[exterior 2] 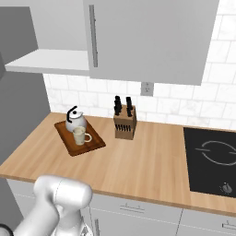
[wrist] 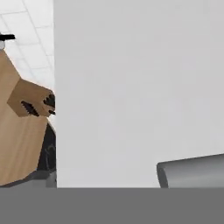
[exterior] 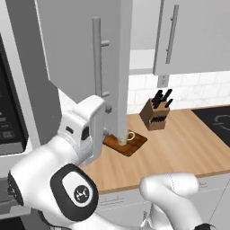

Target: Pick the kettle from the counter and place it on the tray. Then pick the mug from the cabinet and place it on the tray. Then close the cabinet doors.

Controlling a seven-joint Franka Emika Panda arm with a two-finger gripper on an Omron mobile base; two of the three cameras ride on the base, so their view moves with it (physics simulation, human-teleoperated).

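The dark wooden tray lies on the counter under the cabinet. On it stand the silver kettle and the beige mug. In the left base view the open left cabinet door hides the kettle, while the mug peeks past its edge on the tray. My gripper is open and holds nothing. It sits close against the door's outer face, below the bar handle. The hand view shows the door face up close and the handle's end.
A wooden knife block stands on the counter right of the tray, against the tiled wall. A black cooktop is set into the counter at the far right. The right cabinet door hangs above the block. A dark oven column rises left.
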